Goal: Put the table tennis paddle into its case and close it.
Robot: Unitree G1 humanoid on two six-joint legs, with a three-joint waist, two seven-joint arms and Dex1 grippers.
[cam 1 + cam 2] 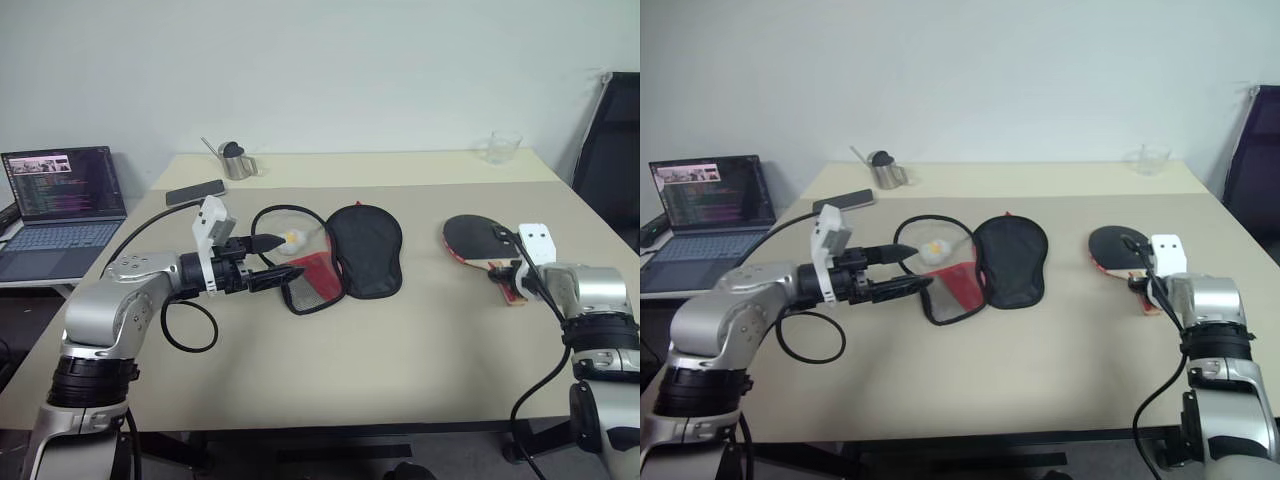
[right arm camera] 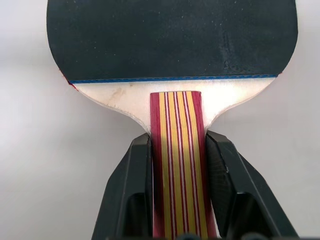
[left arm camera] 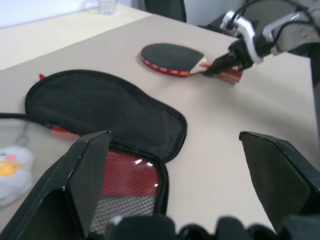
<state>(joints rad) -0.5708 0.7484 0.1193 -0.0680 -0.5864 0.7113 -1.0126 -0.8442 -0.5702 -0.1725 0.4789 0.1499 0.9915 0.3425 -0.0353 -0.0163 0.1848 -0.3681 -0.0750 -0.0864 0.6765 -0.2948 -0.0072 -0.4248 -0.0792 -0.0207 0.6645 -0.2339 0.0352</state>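
The paddle [image 1: 474, 240] is held just above the beige worktop [image 1: 400, 340], on the robot's right side, its round black face pointing away from the robot and its striped red and tan handle toward it. The right gripper [image 2: 177, 155] has its jaws closed on that handle, one black finger [image 2: 131, 190] pressed against each long edge, just below the pale wood where the handle meets the blade. The case [image 1: 345, 255] lies well apart from the paddle, near the middle of the worktop, unzipped and spread open: the dark oval top half lies flat on the side nearer the paddle, and the red lower part with its black mesh pocket is folded out toward the robot's left. A small white and yellow charm [image 1: 292, 239] rests on the worktop just beside the red part, inside the loop of the open case edge. The left gripper [image 1: 272, 278] hovers at the red end of the case with its jaws wide apart and nothing between them. Toward the far left edge of the worktop lie a dark phone [image 1: 196, 192] and a small metal cup [image 1: 237, 161]; a clear glass [image 1: 503, 147] stands near the far right corner. A laptop [image 1: 60, 205] with a lit screen sits on a separate surface to the left.
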